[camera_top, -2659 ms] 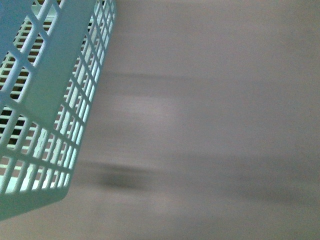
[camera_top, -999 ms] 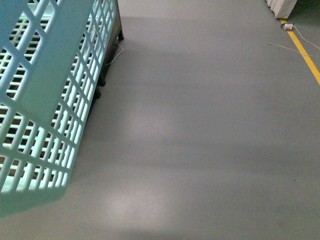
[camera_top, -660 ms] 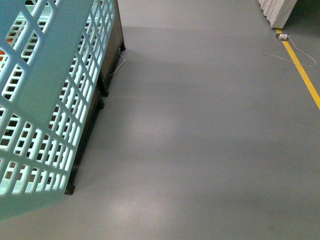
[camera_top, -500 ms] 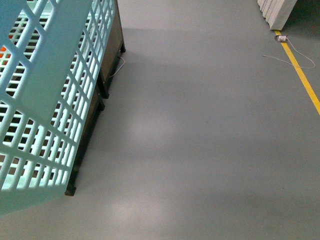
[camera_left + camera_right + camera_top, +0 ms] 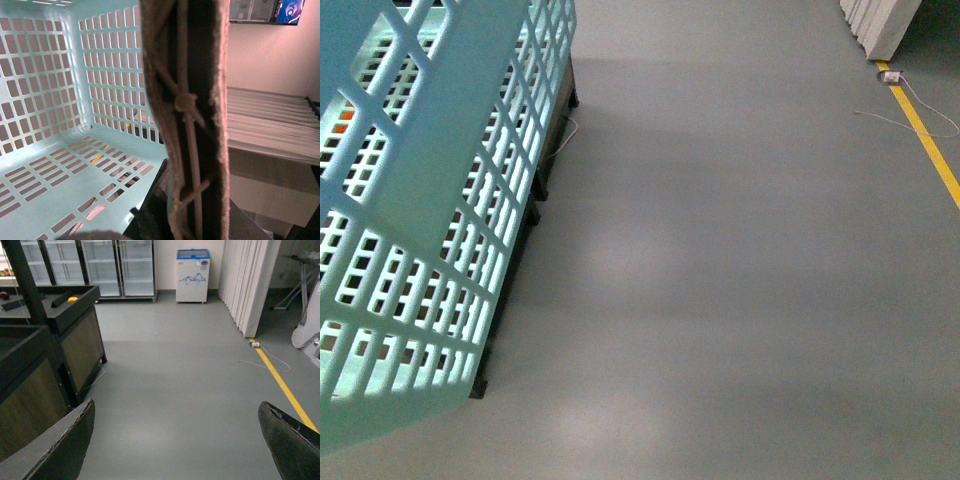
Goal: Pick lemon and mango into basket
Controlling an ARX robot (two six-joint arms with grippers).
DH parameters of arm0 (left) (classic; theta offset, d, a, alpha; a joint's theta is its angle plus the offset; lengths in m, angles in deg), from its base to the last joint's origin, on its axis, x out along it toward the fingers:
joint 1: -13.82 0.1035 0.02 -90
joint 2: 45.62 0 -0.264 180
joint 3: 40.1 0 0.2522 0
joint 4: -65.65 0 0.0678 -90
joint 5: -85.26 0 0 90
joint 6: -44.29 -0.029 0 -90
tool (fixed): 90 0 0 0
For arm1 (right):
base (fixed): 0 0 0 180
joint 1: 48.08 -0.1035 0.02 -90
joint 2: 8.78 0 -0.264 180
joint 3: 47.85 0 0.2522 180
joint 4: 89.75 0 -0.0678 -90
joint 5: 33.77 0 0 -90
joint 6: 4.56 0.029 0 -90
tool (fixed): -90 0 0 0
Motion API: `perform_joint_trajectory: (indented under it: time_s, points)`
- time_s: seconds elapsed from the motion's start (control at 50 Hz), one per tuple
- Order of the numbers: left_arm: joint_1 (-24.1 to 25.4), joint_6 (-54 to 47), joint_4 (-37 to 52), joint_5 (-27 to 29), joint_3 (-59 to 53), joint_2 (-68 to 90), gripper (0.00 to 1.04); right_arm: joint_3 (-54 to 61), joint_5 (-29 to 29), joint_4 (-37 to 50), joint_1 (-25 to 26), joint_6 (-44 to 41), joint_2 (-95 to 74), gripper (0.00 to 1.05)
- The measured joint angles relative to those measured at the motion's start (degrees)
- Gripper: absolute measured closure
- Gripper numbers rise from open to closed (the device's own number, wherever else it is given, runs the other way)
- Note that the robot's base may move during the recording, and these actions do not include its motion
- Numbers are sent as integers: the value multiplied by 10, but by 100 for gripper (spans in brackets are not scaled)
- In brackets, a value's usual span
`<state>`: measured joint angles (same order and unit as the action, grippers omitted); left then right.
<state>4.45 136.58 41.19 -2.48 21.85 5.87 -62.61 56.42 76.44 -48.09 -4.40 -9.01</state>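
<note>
Filling the front view's left side, the large pale teal slotted plastic basket (image 5: 430,200) tilts close to the lens over grey floor (image 5: 740,260). The left wrist view looks into the basket past its brown ribbed handle (image 5: 205,125) and white tie (image 5: 184,102); the left claw's grip cannot be told. In the right wrist view, the right claw (image 5: 175,407) is spread wide and holds nothing.
</note>
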Motion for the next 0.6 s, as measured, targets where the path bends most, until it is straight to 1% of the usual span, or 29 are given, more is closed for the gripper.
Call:
perform_joint_trajectory:
  time_s: [0.16, 0.6]
  points:
    - [2, -6, 0, 14, 0, 0, 98, 0, 0, 0, 0, 0, 0, 9]
    - [2, -6, -1, 11, 0, 0, 98, 0, -2, 0, 0, 0, 0, 9]
